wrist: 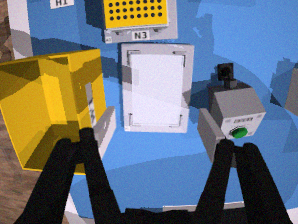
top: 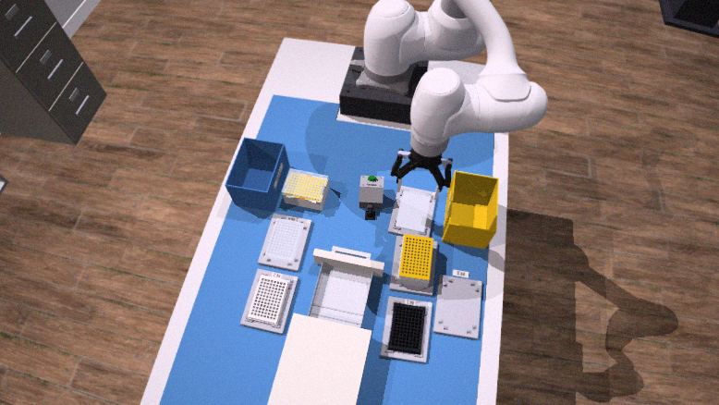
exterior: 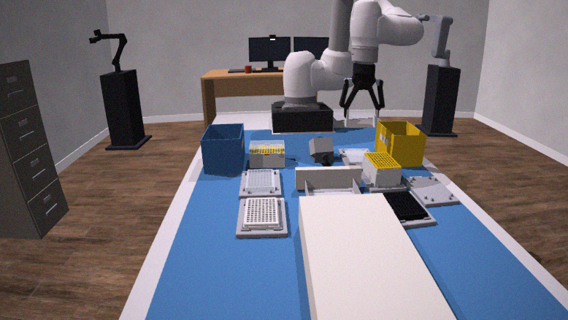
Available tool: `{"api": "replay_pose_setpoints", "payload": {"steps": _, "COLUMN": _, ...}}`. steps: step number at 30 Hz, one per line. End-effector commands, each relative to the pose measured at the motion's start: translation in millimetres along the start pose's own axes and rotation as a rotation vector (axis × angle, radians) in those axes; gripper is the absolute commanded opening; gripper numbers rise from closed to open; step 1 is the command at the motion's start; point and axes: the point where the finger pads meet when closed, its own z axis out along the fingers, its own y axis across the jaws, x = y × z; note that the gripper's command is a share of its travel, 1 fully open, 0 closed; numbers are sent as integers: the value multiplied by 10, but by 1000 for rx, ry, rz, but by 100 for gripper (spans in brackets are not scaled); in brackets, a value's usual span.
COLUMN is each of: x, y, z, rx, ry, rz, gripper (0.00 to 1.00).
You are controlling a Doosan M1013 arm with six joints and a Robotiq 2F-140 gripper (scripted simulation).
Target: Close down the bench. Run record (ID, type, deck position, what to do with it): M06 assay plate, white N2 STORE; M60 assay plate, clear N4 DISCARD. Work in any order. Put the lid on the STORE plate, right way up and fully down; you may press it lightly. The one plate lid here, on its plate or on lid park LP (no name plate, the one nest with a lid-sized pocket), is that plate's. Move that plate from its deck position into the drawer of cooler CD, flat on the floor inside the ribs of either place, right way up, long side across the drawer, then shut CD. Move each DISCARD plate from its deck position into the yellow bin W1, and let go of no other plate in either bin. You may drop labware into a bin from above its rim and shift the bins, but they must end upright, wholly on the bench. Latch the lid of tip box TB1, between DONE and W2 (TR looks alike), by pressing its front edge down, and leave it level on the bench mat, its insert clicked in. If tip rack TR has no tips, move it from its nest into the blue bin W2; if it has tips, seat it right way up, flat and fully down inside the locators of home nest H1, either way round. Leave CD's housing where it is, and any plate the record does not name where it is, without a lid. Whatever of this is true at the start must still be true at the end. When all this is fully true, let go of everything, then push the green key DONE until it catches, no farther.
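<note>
My gripper is open and empty. It hangs high over the far end of lid park LP, between the DONE box and the yellow bin W1. It also shows in the front view and in the wrist view. The plate lid lies flat in LP, seen below my fingers in the wrist view. The white plate M06 sits without a lid in its nest. The clear plate M60 sits in the nest behind it. Cooler CD's drawer stands open.
The blue bin W2 stands beside tip box TB1. The DONE box has its green key on top. Tip rack TR with its yellow top sits near LP. Nest H1 holds nothing. A black plate lies beside it.
</note>
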Motion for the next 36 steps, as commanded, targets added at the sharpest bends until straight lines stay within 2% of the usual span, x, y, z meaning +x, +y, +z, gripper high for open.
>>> {"api": "replay_pose_setpoints", "payload": {"steps": 1, "x": 0, "y": 0, "z": 32, "rx": 0, "ry": 0, "rz": 0, "gripper": 66}}
{"api": "replay_pose_setpoints", "payload": {"steps": 36, "x": 0, "y": -1, "z": 445, "rx": 0, "ry": 0, "rz": 0, "gripper": 66}}
